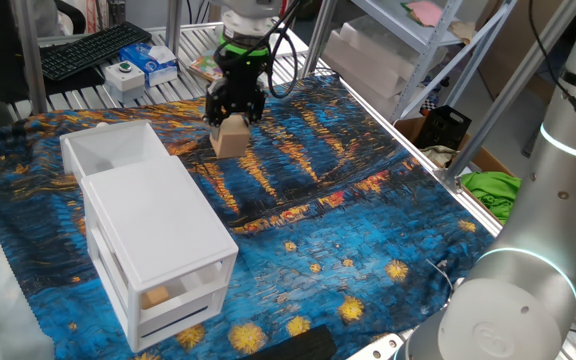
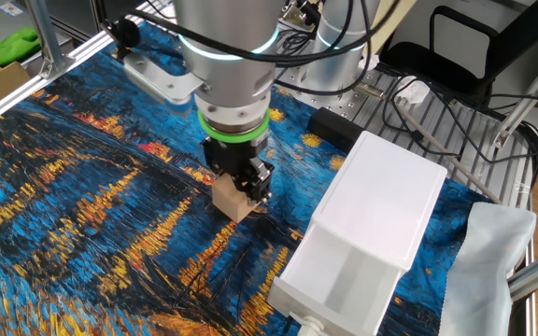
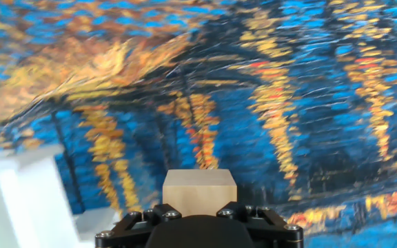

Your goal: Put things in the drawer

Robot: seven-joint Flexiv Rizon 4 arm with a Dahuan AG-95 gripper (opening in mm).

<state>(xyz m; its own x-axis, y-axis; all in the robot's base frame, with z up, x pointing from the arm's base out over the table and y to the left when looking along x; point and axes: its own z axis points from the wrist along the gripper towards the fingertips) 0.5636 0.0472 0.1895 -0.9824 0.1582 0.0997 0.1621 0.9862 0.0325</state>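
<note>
Above the table's blue-and-yellow swirl-print cloth (image 1: 368,230), the black two-finger claw (image 1: 234,112) points straight down and is clamped on a small light-tan wooden cube block (image 1: 229,137). The block hangs clear of the cloth in both fixed views; its top is buried between the fingers, only the lower part shows. In the hand view the claw body fills the bottom edge, the fingertips themselves are cut off, and just the block's face (image 3: 199,189) pokes out above it. The cloth in that view is motion-blurred, so the pattern detail is smeared.

The small white plastic drawer cabinet (image 1: 158,235) stands on the cloth, near the block but apart from it. Its top-tier plain white box-like drawer (image 1: 118,150) is pulled out, and what I can see of the inside is bare white. From the other fixed view the drawer (image 2: 339,280) runs off the bottom of the frame, so its front wall is partly cut off. In the hand view only a white corner shows at the lower left, and I can't tell which part of the cabinet it is.

A tan object (image 1: 155,295) shows inside the cabinet through its open back; shape isn't clear.

The arm's upper links are cropped at the top edge in both fixed views. A white cloth (image 2: 493,252) lies beside the cabinet, partly cut by the frame edge.
</note>
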